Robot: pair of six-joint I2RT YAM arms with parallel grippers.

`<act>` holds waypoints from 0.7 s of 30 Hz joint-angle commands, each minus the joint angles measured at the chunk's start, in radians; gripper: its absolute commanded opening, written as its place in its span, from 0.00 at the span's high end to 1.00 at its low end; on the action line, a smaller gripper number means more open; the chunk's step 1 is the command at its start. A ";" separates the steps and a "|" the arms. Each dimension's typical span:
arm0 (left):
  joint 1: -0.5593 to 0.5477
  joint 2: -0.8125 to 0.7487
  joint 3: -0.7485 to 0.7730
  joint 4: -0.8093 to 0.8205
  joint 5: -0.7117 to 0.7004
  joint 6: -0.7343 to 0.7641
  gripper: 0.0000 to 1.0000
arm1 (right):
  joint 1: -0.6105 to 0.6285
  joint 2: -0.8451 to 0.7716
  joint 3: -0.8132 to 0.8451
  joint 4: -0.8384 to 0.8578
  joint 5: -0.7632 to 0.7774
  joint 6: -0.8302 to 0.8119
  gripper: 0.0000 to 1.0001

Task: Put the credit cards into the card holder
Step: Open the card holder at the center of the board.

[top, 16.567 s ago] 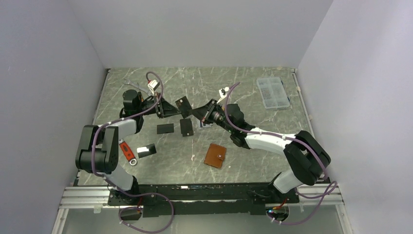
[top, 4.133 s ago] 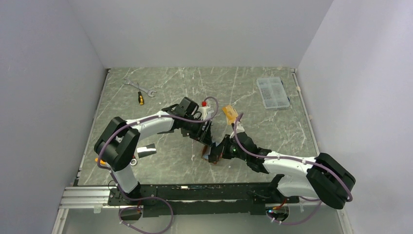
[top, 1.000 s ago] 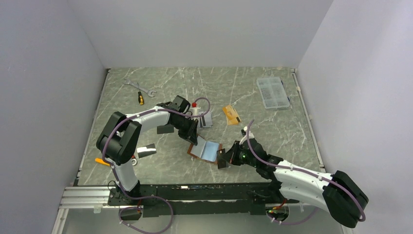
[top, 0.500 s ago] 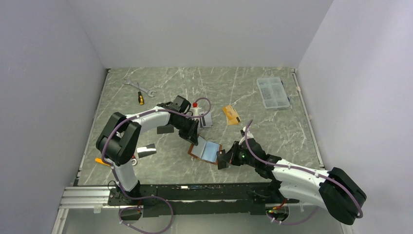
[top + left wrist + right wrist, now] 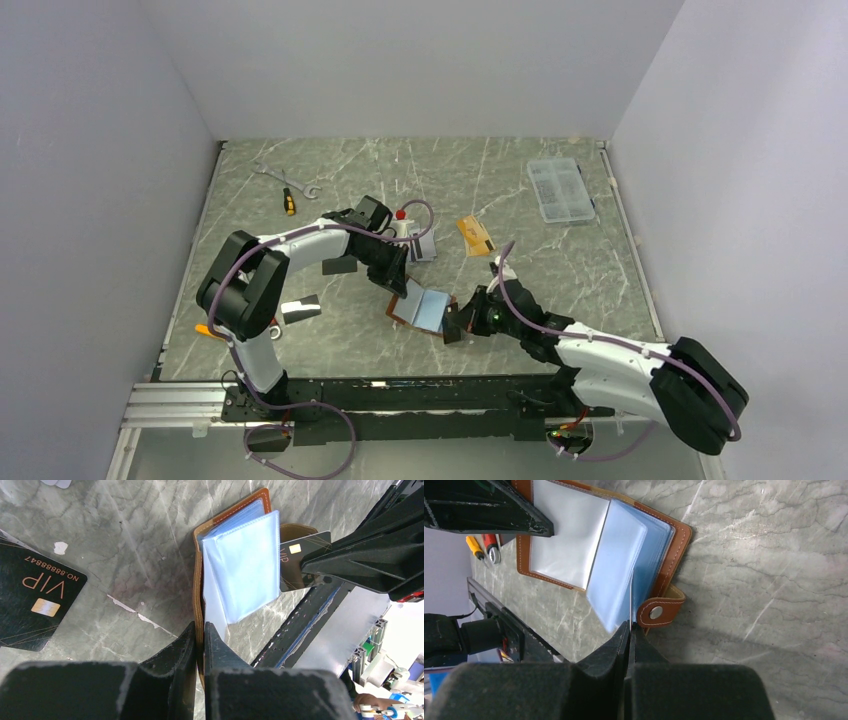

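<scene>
The card holder (image 5: pixel 428 307) lies open on the table, tan leather outside, light blue-grey sleeves (image 5: pixel 242 565) inside. My left gripper (image 5: pixel 399 288) is shut on the edge of its left cover (image 5: pixel 199 605) and pins it. My right gripper (image 5: pixel 460 321) is shut on a black credit card with a gold chip (image 5: pixel 299 559). The card's front edge is at the right side of the sleeves, beside the snap tab (image 5: pixel 658 611). In the right wrist view the card shows only edge-on between my fingers (image 5: pixel 629 628).
A black VIP card (image 5: pixel 35 592) lies left of the holder. An orange card (image 5: pixel 476 235), silver-grey cards (image 5: pixel 421 247), a black card (image 5: pixel 338 265) and another card (image 5: pixel 300 308) lie around. A wrench and screwdriver (image 5: pixel 290 192) are back left, a clear box (image 5: pixel 560 188) back right.
My right gripper has moved down and to the right with the black card, closer to the open holder. My left gripper has stayed on the cover.
</scene>
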 commanded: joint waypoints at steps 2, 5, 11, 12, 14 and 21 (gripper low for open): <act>-0.010 -0.040 0.000 0.024 0.028 0.002 0.88 | 0.000 -0.078 0.048 -0.087 0.024 -0.030 1.00; -0.011 -0.042 -0.002 0.029 0.028 -0.001 0.88 | 0.000 -0.123 0.051 -0.146 0.048 -0.040 1.00; -0.014 -0.052 -0.007 0.035 0.025 -0.002 0.88 | 0.001 -0.097 0.067 -0.115 0.026 -0.059 1.00; -0.014 -0.054 -0.010 0.036 0.023 -0.005 0.88 | 0.000 -0.080 0.076 -0.103 0.019 -0.061 1.00; -0.014 -0.060 -0.011 0.039 0.022 -0.003 0.88 | 0.001 -0.047 0.086 -0.075 0.004 -0.068 1.00; -0.015 -0.061 -0.015 0.042 0.024 -0.003 0.87 | 0.001 0.005 0.129 -0.011 -0.038 -0.084 1.00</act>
